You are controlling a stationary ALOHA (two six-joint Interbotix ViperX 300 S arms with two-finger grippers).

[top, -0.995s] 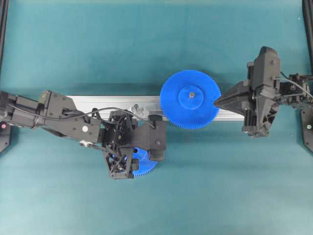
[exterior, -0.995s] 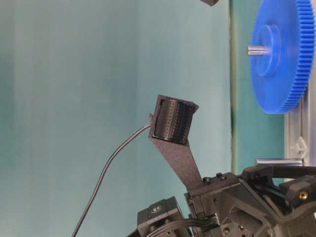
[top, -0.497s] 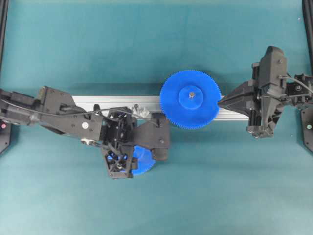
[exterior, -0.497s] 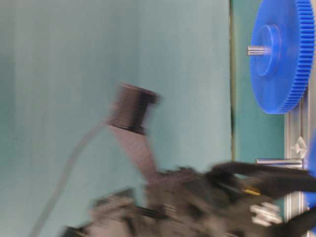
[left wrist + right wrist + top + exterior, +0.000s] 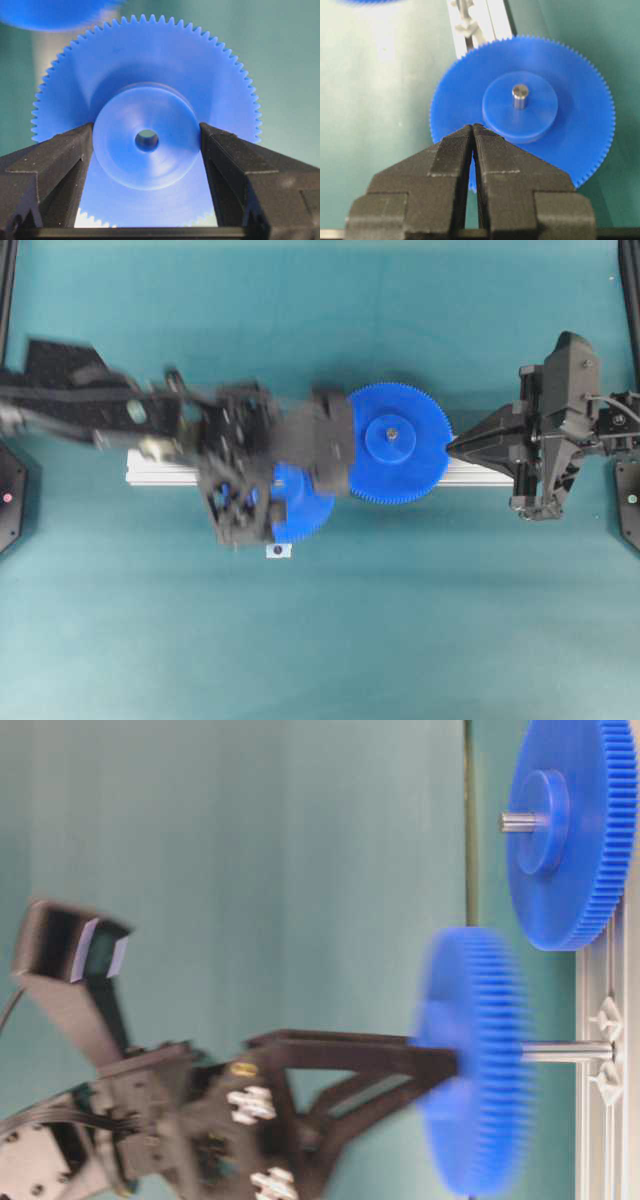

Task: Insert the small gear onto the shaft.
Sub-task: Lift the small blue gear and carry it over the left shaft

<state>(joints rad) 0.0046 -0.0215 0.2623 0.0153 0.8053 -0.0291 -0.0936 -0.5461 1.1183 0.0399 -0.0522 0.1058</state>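
1. Two blue gears show: the small gear [image 5: 145, 125] is held in the left tool [image 5: 146, 145], and the large gear [image 5: 398, 443] sits on its own pin [image 5: 520, 95] on the rail [image 5: 160, 468].
2. Left tool: its fingers [image 5: 50, 170] press on either side of the small gear's raised hub [image 5: 146, 136], narrowed just to the hub's width. The centre hole faces the wrist camera, midway between the fingers.
3. In the table-level view, the small gear [image 5: 470, 1060] stands at the tip of the left tool [image 5: 425, 1060], toothed face toward the rail [image 5: 605, 1060]. The shaft [image 5: 565, 1050] runs from the gear's middle to the rail; the gear is blurred, so I cannot tell how far the shaft enters the hole. The gear stands apart from the rail.
4. From overhead, the small gear [image 5: 300, 502] lies partly under the left tool [image 5: 250, 495], over the rail's near edge, just beside the large gear's left rim.
5. Right tool [image 5: 472, 131]: jaws pressed together, holding nothing. Its tip lies at the large gear's right rim [image 5: 450, 443]; I cannot tell if it touches.
6. The worktop [image 5: 400, 640] is teal.
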